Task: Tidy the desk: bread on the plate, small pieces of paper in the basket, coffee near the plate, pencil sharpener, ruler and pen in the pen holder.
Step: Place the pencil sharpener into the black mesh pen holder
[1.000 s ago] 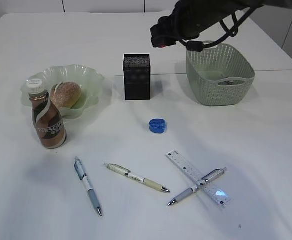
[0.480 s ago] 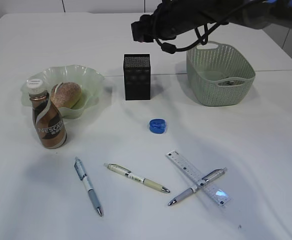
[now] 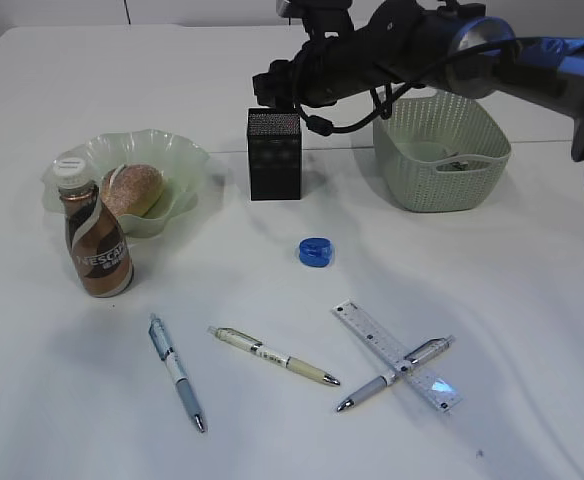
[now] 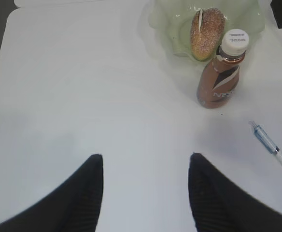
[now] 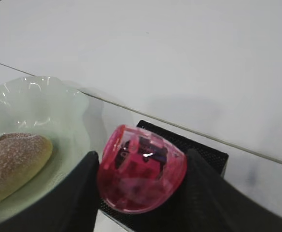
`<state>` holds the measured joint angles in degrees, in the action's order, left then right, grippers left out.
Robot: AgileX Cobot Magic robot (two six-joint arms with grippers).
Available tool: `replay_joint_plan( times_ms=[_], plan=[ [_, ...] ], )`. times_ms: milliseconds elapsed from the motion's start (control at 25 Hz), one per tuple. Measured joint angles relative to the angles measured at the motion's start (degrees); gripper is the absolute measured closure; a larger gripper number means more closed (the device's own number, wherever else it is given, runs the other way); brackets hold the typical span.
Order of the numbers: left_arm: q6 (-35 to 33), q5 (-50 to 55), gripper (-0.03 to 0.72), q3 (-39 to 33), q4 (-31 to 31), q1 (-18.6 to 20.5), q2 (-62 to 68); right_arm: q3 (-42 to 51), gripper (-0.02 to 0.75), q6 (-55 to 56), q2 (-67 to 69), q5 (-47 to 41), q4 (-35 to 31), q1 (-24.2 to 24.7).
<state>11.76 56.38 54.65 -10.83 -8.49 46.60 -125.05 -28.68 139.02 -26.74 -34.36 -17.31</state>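
White tabletop fills the whole scene, and the things lie spread on it. Nearest the exterior camera, at about 6 o'clock, lie three pens: a blue pen, a cream pen and a grey pen that crosses over the ruler. A little farther, near the middle, sits a blue pencil sharpener. At 9 o'clock the coffee bottle stands upright just beside the green plate, where the bread already rests. At 12 o'clock stands the black pen holder, and at 2 o'clock the green basket, with something small inside that I cannot identify.

The right gripper pinches a pink pencil sharpener between its two fingers. In the right wrist view this sharpener hangs directly above the near rim of the pen holder, whose open top extends toward 1 o'clock from it. So I judge the coming move is a small advance over the opening and then a release. The right arm is clearly the nearer one.

The left gripper has its fingers spread with nothing between them, over bare table, with the coffee bottle and plate at 1 o'clock from it.
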Motion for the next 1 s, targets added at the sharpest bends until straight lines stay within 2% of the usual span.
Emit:
replay_joint_plan(
  times_ms=[1000],
  plan=[
    [0.00, -1.21, 0.294, 0.00, -0.10, 0.00, 0.00, -0.13, 0.353, -1.84, 2.93, 3.22, -1.33, 0.00]
  ],
)
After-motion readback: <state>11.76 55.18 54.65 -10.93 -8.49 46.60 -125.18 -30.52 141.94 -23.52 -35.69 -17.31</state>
